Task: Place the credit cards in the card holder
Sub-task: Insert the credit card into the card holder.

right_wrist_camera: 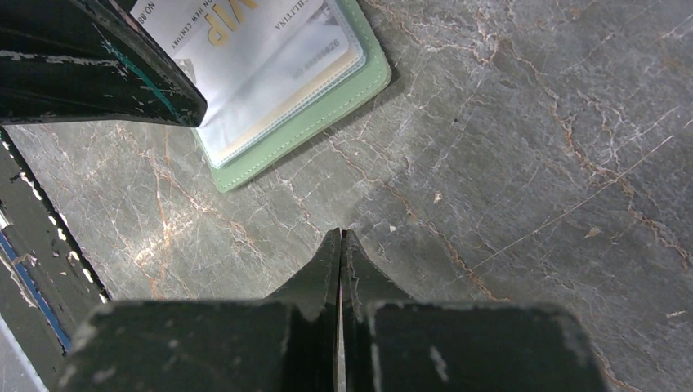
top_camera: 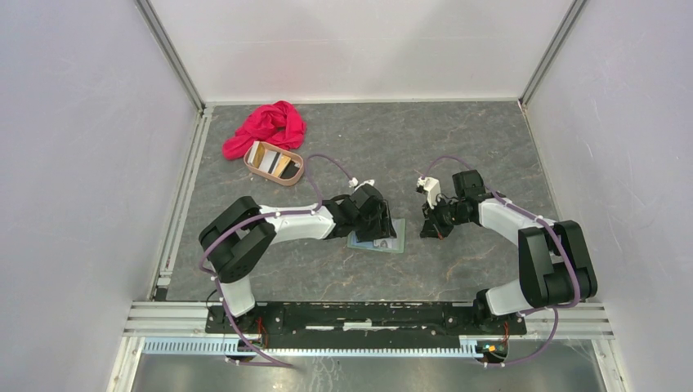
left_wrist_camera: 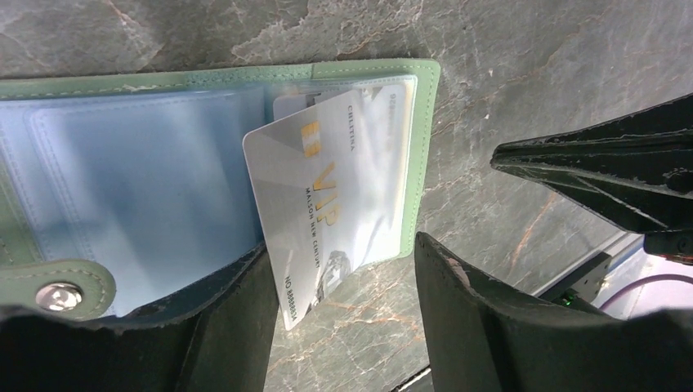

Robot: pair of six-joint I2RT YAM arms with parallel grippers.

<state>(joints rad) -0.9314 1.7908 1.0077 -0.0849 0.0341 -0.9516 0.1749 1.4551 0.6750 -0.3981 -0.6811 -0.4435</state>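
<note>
The sage-green card holder (top_camera: pixel 392 242) lies open on the table under my left gripper (top_camera: pixel 381 222). In the left wrist view its pale blue pockets and green rim (left_wrist_camera: pixel 426 122) show. A silvery-white VIP credit card (left_wrist_camera: pixel 327 196) sits tilted, partly inside the right pocket, with its lower corner sticking out beside my left finger (left_wrist_camera: pixel 229 327). The left gripper (left_wrist_camera: pixel 343 245) is open and straddles that card. My right gripper (right_wrist_camera: pixel 341 235) is shut just right of the holder (right_wrist_camera: pixel 302 122), over bare table. More cards lie in the tray, one orange-gold (top_camera: pixel 262 154).
A pinkish-tan oval tray (top_camera: pixel 253 171) stands at the back left, with a red cloth (top_camera: pixel 266 126) behind it. The holder's snap tab (left_wrist_camera: pixel 57 290) lies by my left finger. White walls enclose the table.
</note>
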